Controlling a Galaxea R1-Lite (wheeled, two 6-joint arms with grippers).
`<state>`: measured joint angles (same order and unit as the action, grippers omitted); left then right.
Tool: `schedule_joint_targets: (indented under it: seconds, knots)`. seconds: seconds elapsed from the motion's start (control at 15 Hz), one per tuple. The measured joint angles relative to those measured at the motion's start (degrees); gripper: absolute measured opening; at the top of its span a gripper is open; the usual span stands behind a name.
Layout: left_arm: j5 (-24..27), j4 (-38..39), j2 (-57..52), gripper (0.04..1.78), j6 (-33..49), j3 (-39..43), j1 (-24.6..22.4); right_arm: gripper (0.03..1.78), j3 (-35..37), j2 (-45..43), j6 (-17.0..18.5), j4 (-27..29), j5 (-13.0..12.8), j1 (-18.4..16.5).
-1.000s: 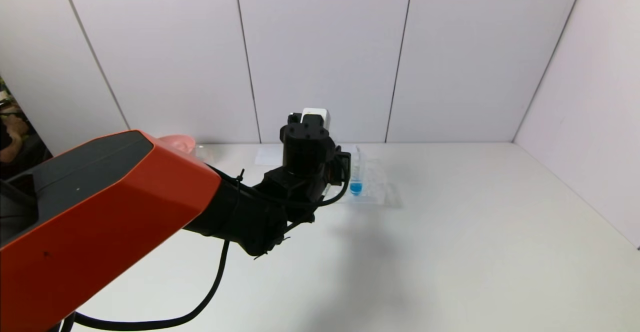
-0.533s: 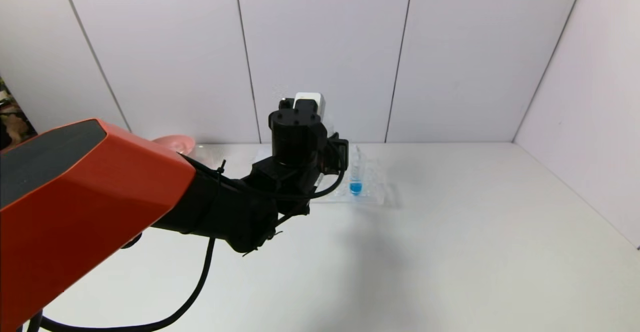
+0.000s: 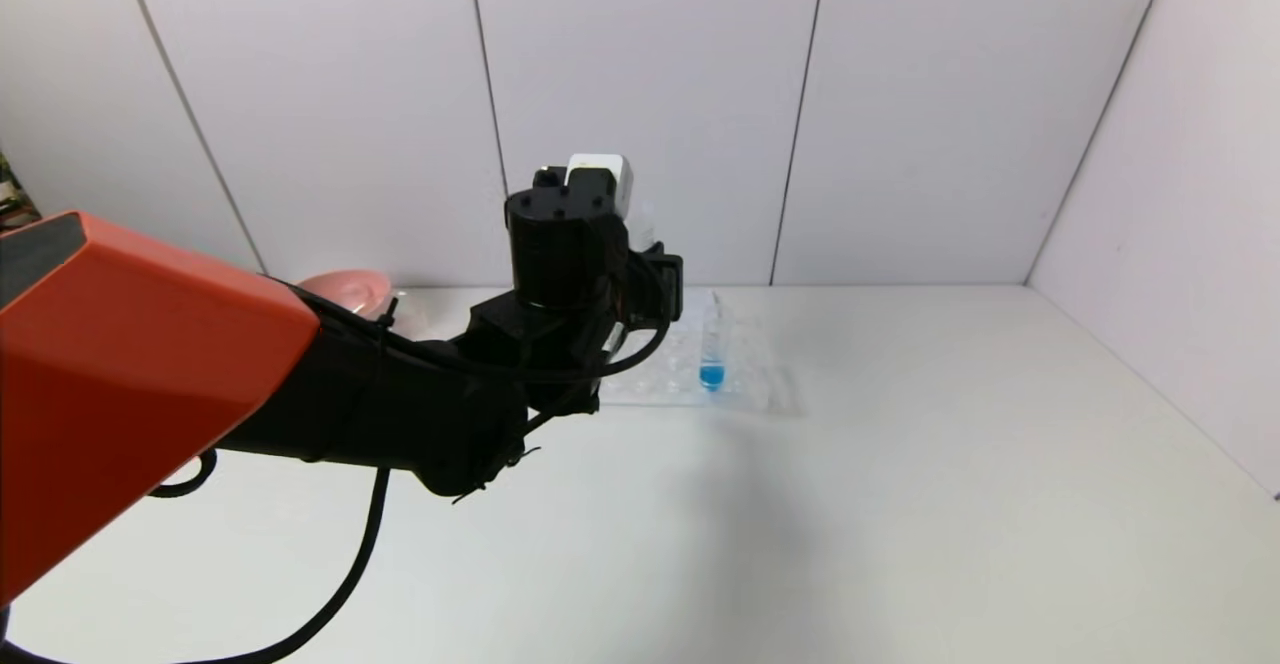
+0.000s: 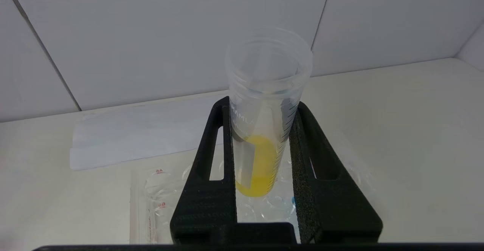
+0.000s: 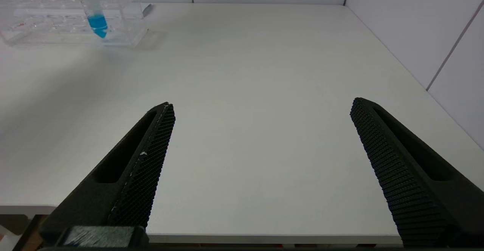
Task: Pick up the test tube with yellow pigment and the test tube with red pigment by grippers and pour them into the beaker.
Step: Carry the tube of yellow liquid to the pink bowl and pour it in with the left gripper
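Observation:
My left gripper [image 4: 262,103] is shut on the test tube with yellow pigment [image 4: 259,168] and holds it upright above the clear tube rack [image 4: 340,156]. In the head view the left wrist [image 3: 565,244] hides the fingers and the tube. The rack's clear edge, with red marks, is below and to one side of the held tube. The test tube with red pigment is out of view. My right gripper [image 5: 261,107] is open and empty, low over the table's near edge, far from the rack.
A tube with blue liquid [image 3: 712,349] stands in the rack [image 3: 760,389]; it also shows in the right wrist view [image 5: 96,18]. A pink bowl [image 3: 345,287] sits at the back left. A white paper sheet [image 4: 143,137] lies behind the rack. Walls close the back and right.
My left arm has risen and drifted left with the yellow tube, lifting it clear of the rack. The blue tube and rack have not moved.

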<state>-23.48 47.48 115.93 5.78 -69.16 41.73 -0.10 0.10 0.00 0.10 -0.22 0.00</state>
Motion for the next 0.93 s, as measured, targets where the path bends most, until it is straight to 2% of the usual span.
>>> schedule_joint_targets:
  seconds: [0.4, 0.67, 0.93]
  knots:
    - [0.1, -3.4, -6.1, 0.44, -4.8, 1.4, -3.0, 1.7, 0.0, 0.0, 0.0, 0.0, 0.0, 0.0]
    - [0.1, -8.2, -11.9, 0.44, -6.3, 3.1, -7.4, 1.7, 0.0, 0.0, 0.0, 0.0, 0.0, 0.0]
    - [0.8, -8.7, -16.2, 0.44, -7.5, 5.0, -12.4, 1.7, 0.0, 0.0, 0.0, 0.0, 0.0, 0.0]
